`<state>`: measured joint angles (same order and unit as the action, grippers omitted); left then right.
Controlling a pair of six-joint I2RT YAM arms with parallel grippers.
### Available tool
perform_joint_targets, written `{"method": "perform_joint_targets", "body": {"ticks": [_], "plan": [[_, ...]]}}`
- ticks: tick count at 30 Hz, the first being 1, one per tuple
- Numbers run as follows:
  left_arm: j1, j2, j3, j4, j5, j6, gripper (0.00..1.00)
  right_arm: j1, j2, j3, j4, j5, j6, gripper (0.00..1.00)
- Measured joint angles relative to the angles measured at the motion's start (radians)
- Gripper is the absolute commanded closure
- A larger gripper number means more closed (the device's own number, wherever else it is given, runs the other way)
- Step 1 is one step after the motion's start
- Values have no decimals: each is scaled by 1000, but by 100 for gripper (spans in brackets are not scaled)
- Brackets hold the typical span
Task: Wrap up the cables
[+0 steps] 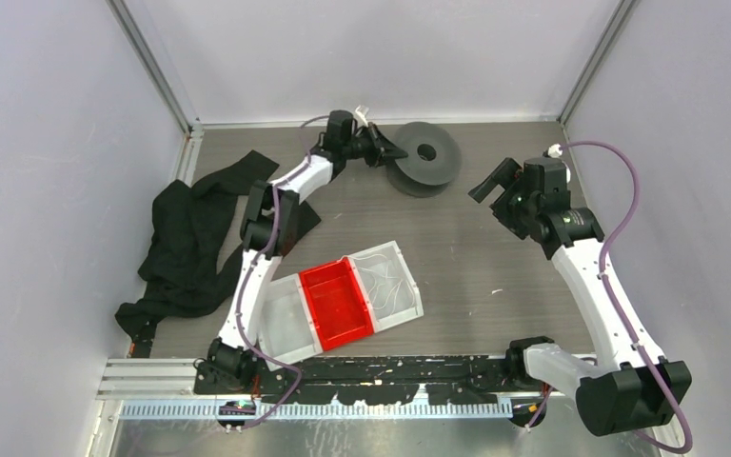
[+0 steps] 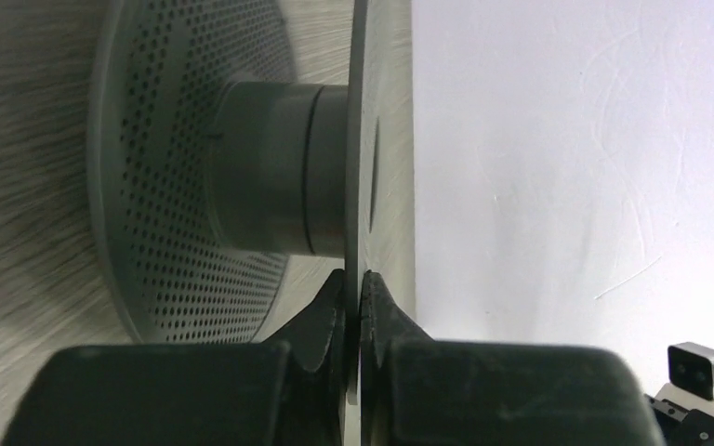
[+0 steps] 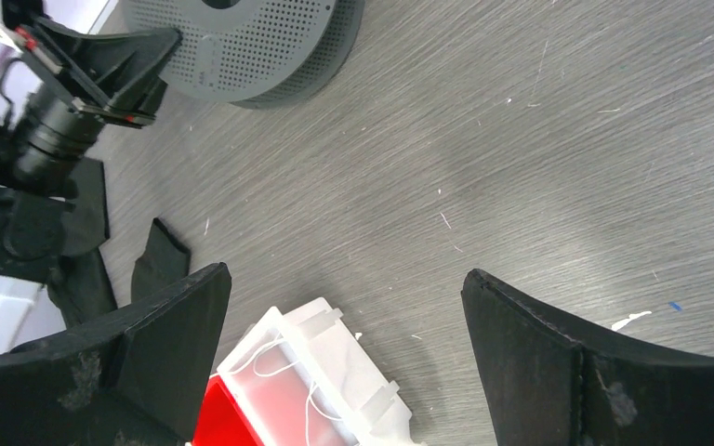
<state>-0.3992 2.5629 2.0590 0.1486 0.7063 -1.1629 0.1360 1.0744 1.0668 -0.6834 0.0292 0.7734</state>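
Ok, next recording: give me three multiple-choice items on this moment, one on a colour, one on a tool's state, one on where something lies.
1. What colour is the middle insert of the tray? A) blue B) red C) green
2. How is the left tool? A) wide open over the tray B) shut on the rim of the spool C) out of view
3. Where do the cables lie? A) wound on the spool B) in the red insert C) in the tray's clear compartment beside the insert

Answers: 1 B, the insert is bright red between clear sections. 2 B, the left wrist view shows its fingers pinching the thin flange. 3 C, the white wires curl inside the clear end section.
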Motion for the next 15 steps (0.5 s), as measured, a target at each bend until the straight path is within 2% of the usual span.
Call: {"method": "perform_joint_targets", "body": {"ticks": [3, 9, 11, 15], "plan": [[0, -26, 82, -116, 2, 98, 100, 0, -5, 0, 0, 0, 0, 0], [-2, -213, 130, -545, -124, 491, 100, 0, -8, 0, 1, 3, 0, 0], [-2, -325, 79, -661, -214, 631, 100, 0, -8, -1, 1, 3, 0, 0], [-17, -590, -103, -771, -393, 855, 100, 0, 0, -7, 9, -2, 1, 0]]}}
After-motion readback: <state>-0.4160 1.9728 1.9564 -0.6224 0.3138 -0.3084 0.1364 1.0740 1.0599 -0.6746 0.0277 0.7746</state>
